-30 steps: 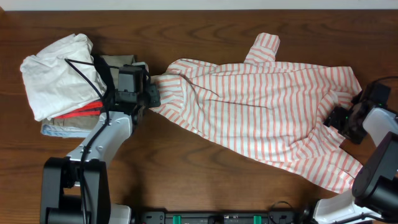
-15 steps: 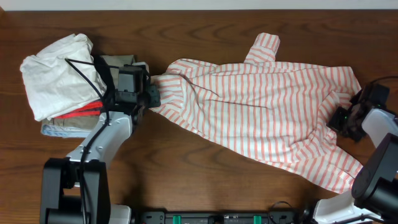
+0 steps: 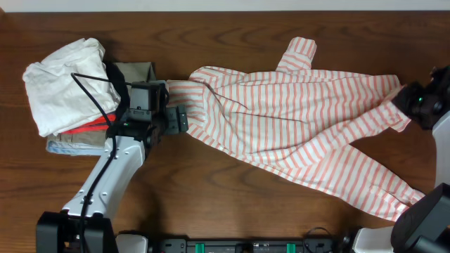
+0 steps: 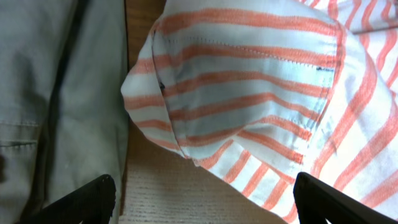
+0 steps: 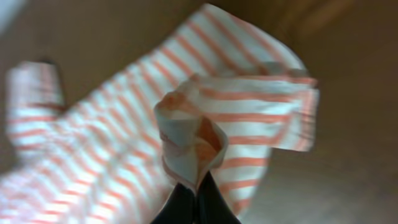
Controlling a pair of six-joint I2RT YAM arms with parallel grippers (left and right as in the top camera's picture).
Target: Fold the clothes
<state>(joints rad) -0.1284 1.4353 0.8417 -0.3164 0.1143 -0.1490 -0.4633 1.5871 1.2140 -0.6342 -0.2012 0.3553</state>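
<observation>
The clothes, a coral-pink and white striped shirt [image 3: 295,126], lie spread across the middle of the table. My left gripper [image 3: 177,119] stands open just left of the shirt's left end, with nothing between its fingers. In the left wrist view that folded end [image 4: 249,93] lies ahead of the open left gripper [image 4: 205,208], bare wood between the fingers. My right gripper [image 3: 410,100] is shut on the shirt's right edge and holds it off the table. The right wrist view shows a pinch of striped fabric [image 5: 189,140] clamped in the right gripper [image 5: 196,199].
A pile of other garments sits at the far left: a white one [image 3: 63,81] on top, olive-khaki [image 3: 137,70], red [image 3: 91,126] and pale blue [image 3: 70,145] beneath. The olive fabric [image 4: 56,93] lies close beside my left fingers. The table's right edge is near the right arm.
The left gripper has opened and let go of the shirt's left end. The right gripper has shut on the shirt's right edge and drawn it up and to the right, stretching the fabric.
</observation>
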